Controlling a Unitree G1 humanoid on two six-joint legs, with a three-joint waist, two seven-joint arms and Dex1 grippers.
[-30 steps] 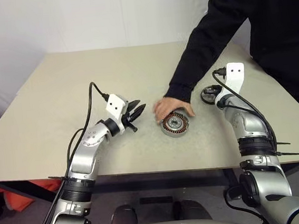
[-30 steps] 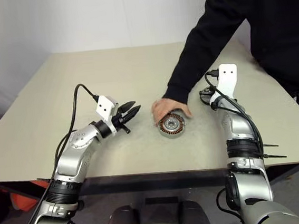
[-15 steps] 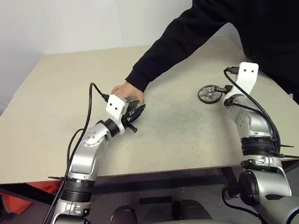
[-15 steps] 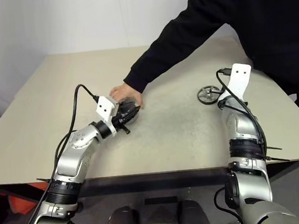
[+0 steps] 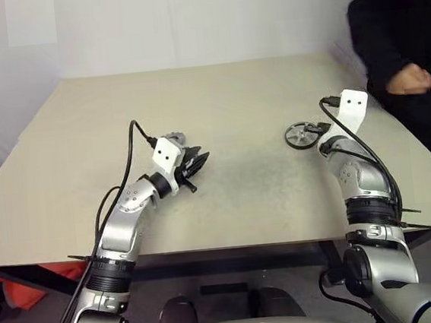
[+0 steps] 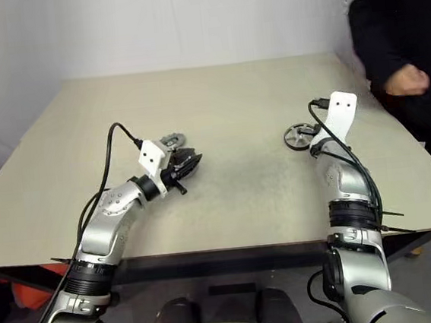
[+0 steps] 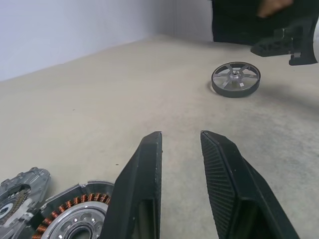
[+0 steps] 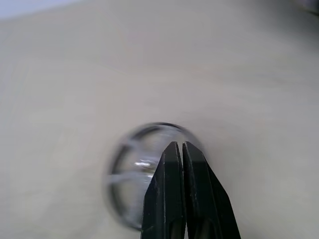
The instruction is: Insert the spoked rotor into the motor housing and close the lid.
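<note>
The motor housing (image 7: 79, 211), a silver ring with copper windings, lies on the table right beside my left gripper (image 7: 180, 135), which is open and holds nothing. A flat silver lid (image 7: 19, 190) lies just beyond the housing. In the eye views my left gripper (image 5: 200, 161) points right, and a bit of silver metal (image 5: 174, 139) peeks out behind its wrist. The spoked rotor (image 5: 301, 135) lies flat at the right. My right gripper (image 8: 178, 144) hovers shut just over the rotor (image 8: 134, 174), gripping nothing.
A person in a black sleeve stands at the table's right, with a fist (image 5: 408, 80) held above the right edge. The beige table (image 5: 232, 91) stretches bare between my two grippers.
The person's hand slid the motor housing from the table's middle to my left gripper, then drew back to the right. The spoked rotor, half hidden before, now lies in plain view.
</note>
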